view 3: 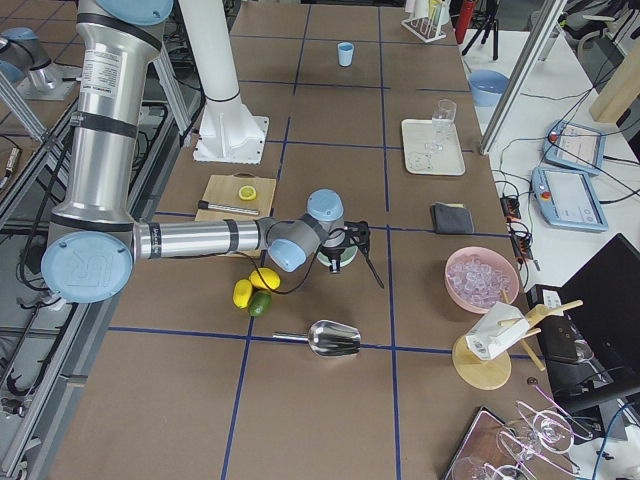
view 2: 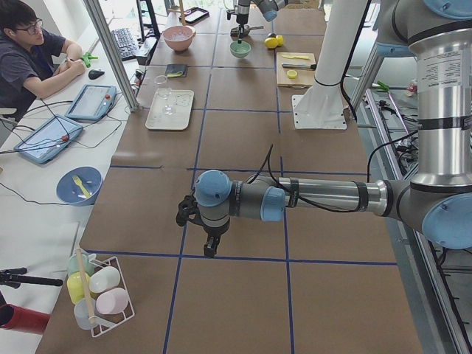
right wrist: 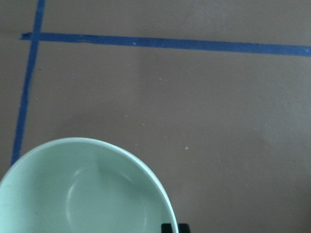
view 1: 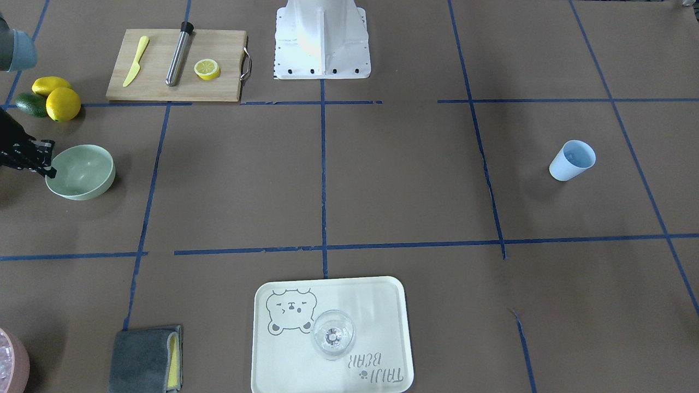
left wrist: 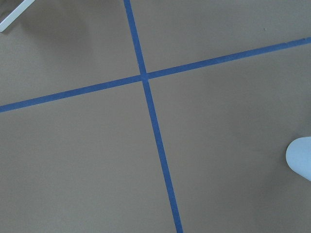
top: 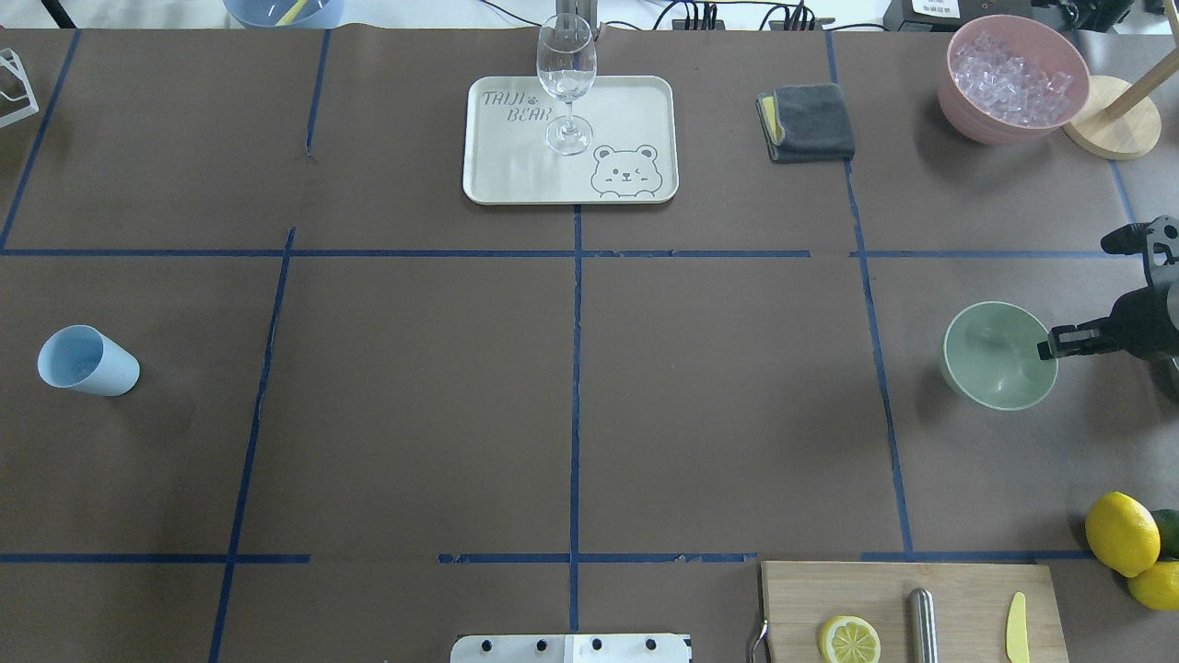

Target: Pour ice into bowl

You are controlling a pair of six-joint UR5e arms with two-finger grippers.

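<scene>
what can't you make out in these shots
Right gripper: grip on bowl rim unclear; overhead too small, wrist view's bottom edge cuts it.
Scoop: contents too small, right side view only.

- The bowl (top: 999, 364) sits on the right side of the surface (top: 718, 396), with the right tool (top: 1048, 347) at its rim.
- Beyond the bowl is a container (top: 963, 101).
- A cloth (top: 811, 124) lies between the container and a tray (top: 516, 166).
- A glass (top: 566, 83) stands on the tray.
- A cup (top: 87, 361) stands far left.
</scene>
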